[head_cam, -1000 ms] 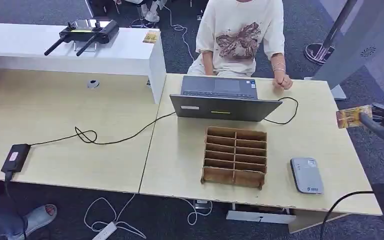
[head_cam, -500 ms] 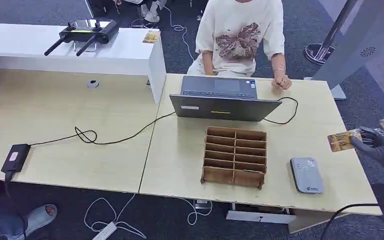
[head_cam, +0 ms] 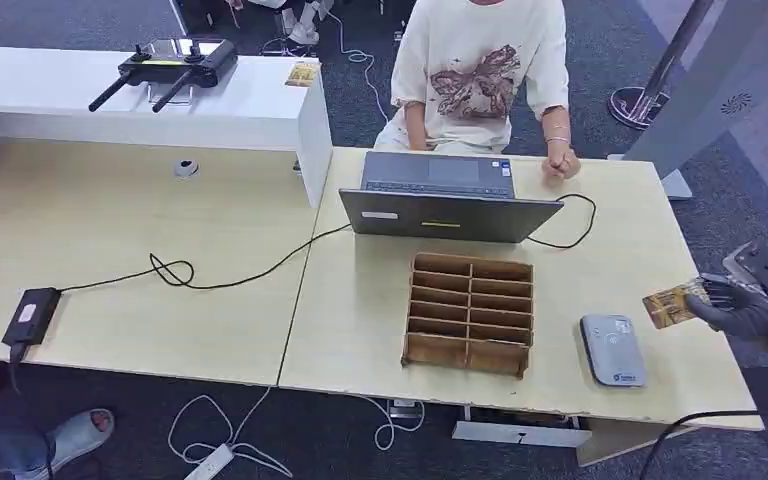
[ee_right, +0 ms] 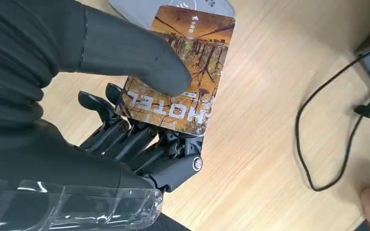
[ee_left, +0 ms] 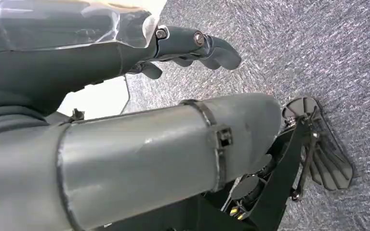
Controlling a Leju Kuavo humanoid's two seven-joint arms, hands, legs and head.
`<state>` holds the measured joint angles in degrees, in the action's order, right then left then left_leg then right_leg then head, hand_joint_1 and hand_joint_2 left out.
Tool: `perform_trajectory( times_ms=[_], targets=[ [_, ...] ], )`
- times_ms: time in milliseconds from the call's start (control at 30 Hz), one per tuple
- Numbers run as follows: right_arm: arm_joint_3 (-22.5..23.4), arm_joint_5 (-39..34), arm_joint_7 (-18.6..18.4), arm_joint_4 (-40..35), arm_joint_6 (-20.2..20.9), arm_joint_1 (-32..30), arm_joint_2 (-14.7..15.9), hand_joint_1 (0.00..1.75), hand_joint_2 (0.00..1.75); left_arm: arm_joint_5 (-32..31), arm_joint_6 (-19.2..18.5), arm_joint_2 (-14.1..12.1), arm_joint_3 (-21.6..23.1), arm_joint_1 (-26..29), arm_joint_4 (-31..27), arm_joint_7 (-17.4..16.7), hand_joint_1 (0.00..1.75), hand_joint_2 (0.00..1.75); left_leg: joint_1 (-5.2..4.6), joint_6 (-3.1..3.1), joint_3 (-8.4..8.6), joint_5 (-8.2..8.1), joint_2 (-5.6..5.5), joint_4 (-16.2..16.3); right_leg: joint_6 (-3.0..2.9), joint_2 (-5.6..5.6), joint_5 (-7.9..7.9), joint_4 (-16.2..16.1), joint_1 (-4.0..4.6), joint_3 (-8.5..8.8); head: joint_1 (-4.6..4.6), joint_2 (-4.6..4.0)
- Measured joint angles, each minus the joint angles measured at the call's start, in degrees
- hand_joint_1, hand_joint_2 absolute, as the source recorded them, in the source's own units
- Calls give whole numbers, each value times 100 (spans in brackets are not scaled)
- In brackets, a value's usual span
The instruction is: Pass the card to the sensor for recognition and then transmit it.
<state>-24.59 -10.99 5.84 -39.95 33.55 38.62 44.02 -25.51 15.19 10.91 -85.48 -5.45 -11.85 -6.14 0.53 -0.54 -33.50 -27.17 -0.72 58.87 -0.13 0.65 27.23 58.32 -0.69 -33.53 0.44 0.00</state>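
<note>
Gripping the card [ee_right: 183,72] between a thick thumb on top and dark fingers [ee_right: 125,137] underneath, the right hand [head_cam: 750,308] hangs at the table's right edge, and the wrist view lets you read "HOTEL" in white across the card's golden-brown face. And look where that card is: raised above the tabletop [head_cam: 360,310], its far end just short of the sensor [head_cam: 613,349], the flat grey reader lying near the front right corner of the table; seen from the wrist, the card's tip overlaps the reader's pale shell [ee_right: 139,7]. Over on the other side, the left hand [ee_left: 192,45] hangs low over speckled grey carpet, fingers curled in, nothing in them. Moving up the table now, a wooden organiser [head_cam: 470,312] with two columns of slots sits left of the sensor, well apart from it. Beyond that stands an open laptop [head_cam: 442,198], its back to us, with a black cable [head_cam: 575,222] looping off its right side. Behind the laptop sits a person in a pale printed T-shirt [head_cam: 480,75], one hand [head_cam: 563,165] resting on the far table edge. Off to the left, a black power brick [head_cam: 30,315] lies on the neighbouring desk, and a controller with two antennas [head_cam: 165,65] rests on the white counter.
</note>
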Motion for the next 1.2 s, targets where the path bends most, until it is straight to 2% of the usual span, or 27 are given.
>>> perform_trajectory(
  times_ms=[333, 500, 733, 967, 1100, 1200],
  targets=[
    [-789, 201, 153, 632, -46, 523, -258, 175, 175, 22, 70, 17, -7, -14, 0, 0, 0, 0, 0, 0, 0, 0, 0, 0, 0, 0, 0, 1, 0, 0, 0, 0],
    [-1042, 225, 153, 834, -66, 654, -435, 175, 175, 31, 109, 26, -24, -16, 0, 0, 0, 0, 0, 0, 0, 1, -2, 0, 0, 2, 0, 1, 1, 0, 0, 0],
    [-1199, 112, 275, 996, 57, 672, -597, 175, 175, 31, 131, 28, -41, -21, 0, -42, 0, 0, 0, -1, 0, 0, -2, 0, 0, 2, 0, 1, 0, 0, 0, 0],
    [-1239, -61, 479, 1010, 33, 548, -618, 175, 175, 31, 164, 37, -66, -22, 0, -44, 0, 0, 0, 0, 1, 0, -2, 0, 0, 2, 0, 0, 0, 0, 0, 0],
    [-1274, -38, 488, 964, -4, 425, -616, 175, 175, 33, 184, 37, -94, -22, 0, -46, 0, 0, 0, 0, 2, 0, 0, 0, 0, 0, 0, -1, 0, 0, 0, 0],
    [-1307, 89, 354, 933, -20, 404, -608, 175, 175, 33, 230, 37, -105, -22, 0, -50, 0, 0, 0, 0, 2, 0, 0, 0, 0, 0, 0, 0, 0, -1, 0, 0]
  ],
)
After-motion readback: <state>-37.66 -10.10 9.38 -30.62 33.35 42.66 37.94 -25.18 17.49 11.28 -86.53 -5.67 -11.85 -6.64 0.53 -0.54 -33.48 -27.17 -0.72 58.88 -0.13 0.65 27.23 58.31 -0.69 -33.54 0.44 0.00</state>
